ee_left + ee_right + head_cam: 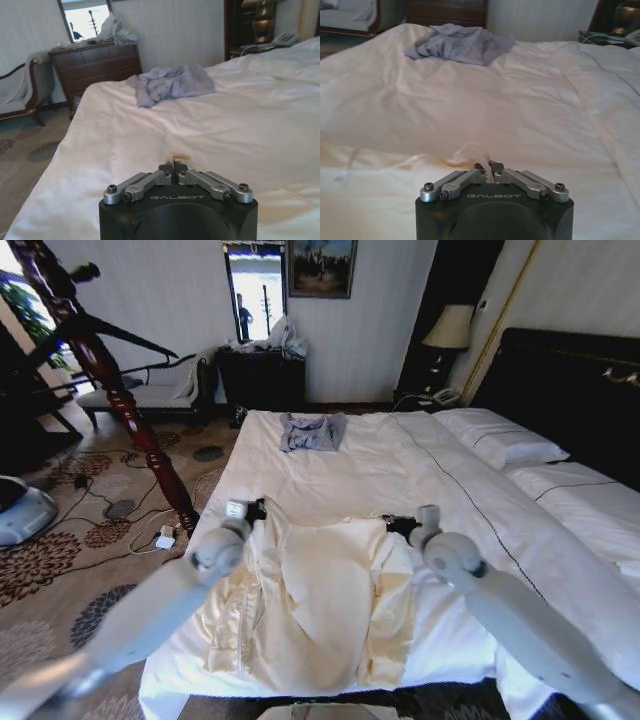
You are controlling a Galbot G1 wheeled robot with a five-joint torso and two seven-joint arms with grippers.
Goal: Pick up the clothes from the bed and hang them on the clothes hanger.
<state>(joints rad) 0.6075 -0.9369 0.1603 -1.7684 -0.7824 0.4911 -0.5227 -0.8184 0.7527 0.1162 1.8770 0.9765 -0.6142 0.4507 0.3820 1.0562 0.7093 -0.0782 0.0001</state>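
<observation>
Lying spread flat across the near end of the bed [400,455], the clothes [310,600] were a cream long-sleeved top with its upper edge toward the far side of the bed and its hem close to the near edge of the mattress. Both arms reached forward over the garment. The left tool [256,509] sat at the top left corner of the fabric, and in the left wrist view [173,166] its jaws were closed tight, with a small fold of cream cloth pinched at the tips. The right tool [400,526] rested at the top right corner; in the right wrist view [487,169] its jaws were likewise closed, gripping a raised ridge of the same pale fabric [470,152]. Farther across the bed, well apart from the cream top, a crumpled grey-blue garment [312,431] lay on the white sheet. A reddish-brown wooden post [120,390] leaned beside the bed on the robot's left, above the patterned carpet [60,570].
</observation>
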